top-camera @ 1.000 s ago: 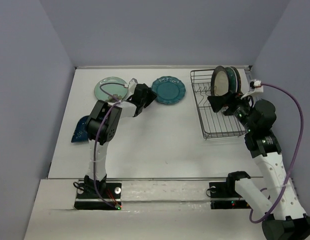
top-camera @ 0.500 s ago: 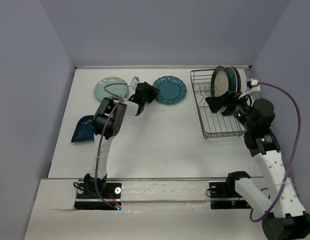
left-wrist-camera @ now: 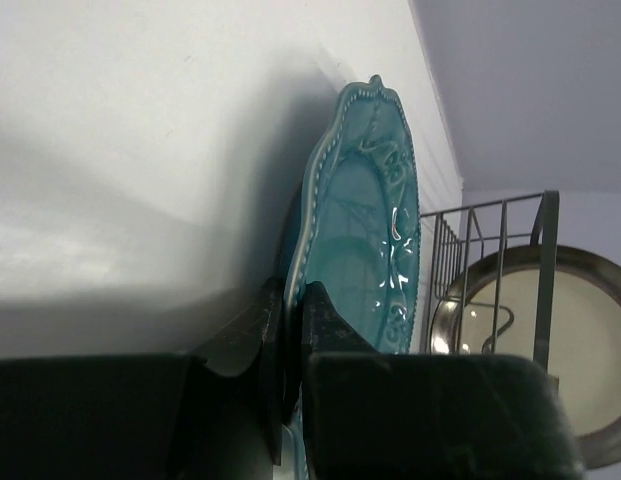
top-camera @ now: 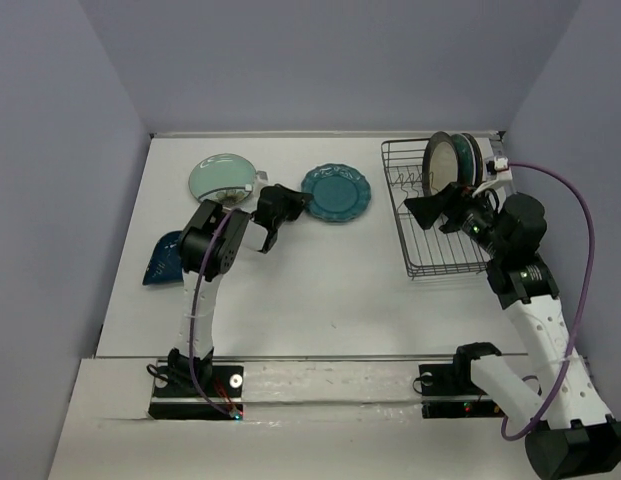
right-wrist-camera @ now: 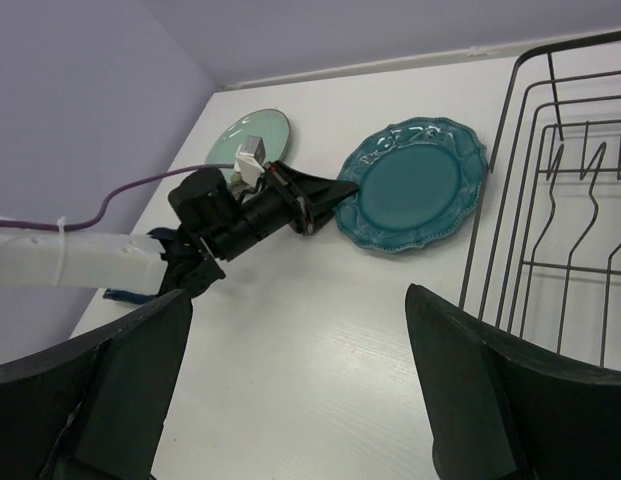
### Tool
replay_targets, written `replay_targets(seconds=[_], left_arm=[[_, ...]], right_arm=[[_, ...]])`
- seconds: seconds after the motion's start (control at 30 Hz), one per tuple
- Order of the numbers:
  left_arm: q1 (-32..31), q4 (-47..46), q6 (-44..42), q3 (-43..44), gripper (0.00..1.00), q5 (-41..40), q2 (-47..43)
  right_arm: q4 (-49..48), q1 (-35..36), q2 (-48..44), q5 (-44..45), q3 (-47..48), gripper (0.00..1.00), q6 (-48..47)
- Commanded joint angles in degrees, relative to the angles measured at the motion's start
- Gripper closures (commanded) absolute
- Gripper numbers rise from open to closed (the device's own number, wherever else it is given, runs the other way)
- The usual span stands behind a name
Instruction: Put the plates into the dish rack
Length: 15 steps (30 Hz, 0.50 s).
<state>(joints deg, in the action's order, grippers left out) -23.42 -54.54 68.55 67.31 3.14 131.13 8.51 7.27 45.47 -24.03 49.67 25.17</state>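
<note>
A scalloped teal plate (top-camera: pixel 337 193) lies on the table left of the dish rack (top-camera: pixel 442 262). My left gripper (top-camera: pixel 299 201) is shut on its left rim. In the left wrist view the two fingers pinch the edge of the teal plate (left-wrist-camera: pixel 365 230), one above and one below. The right wrist view shows that left gripper (right-wrist-camera: pixel 335 194) at the rim of the teal plate (right-wrist-camera: pixel 415 185). A cream plate (top-camera: pixel 443 160) and darker plates stand upright at the rack's far end. My right gripper (top-camera: pixel 422 209) hovers open over the rack's left side, nothing between its fingers.
A mint green plate (top-camera: pixel 222 175) lies at the back left, behind the left arm. A dark blue plate (top-camera: pixel 162 257) sits near the table's left edge. The black wire side of the dish rack (right-wrist-camera: pixel 560 200) stands just right of the teal plate.
My left gripper has closed on the teal plate's rim, and the plate has shifted slightly left and nearer. The right gripper has drifted a little to the left, still open.
</note>
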Motion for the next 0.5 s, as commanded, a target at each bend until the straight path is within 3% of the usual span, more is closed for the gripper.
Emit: replay_targets(seconds=[0.0, 0.17, 0.47], left_arm=[[1.62, -13.73, -0.53, -11.04, 0.94, 1.69, -13.52], [1.89, -24.88, 5.71, -22.12, 0.94, 5.47, -22.22], [1.89, -27.81, 7.03, -30.04, 0.94, 8.2, -36.18]], right_arm=[[-3.24, 0.55, 1.11, -4.44, 1.31, 0.07, 1.37], [-4.38, 1.08, 2.16, -5.67, 1.22, 0.07, 3.13], [-2.89, 1.08, 3.48, -6.29, -0.36, 0.07, 3.4]])
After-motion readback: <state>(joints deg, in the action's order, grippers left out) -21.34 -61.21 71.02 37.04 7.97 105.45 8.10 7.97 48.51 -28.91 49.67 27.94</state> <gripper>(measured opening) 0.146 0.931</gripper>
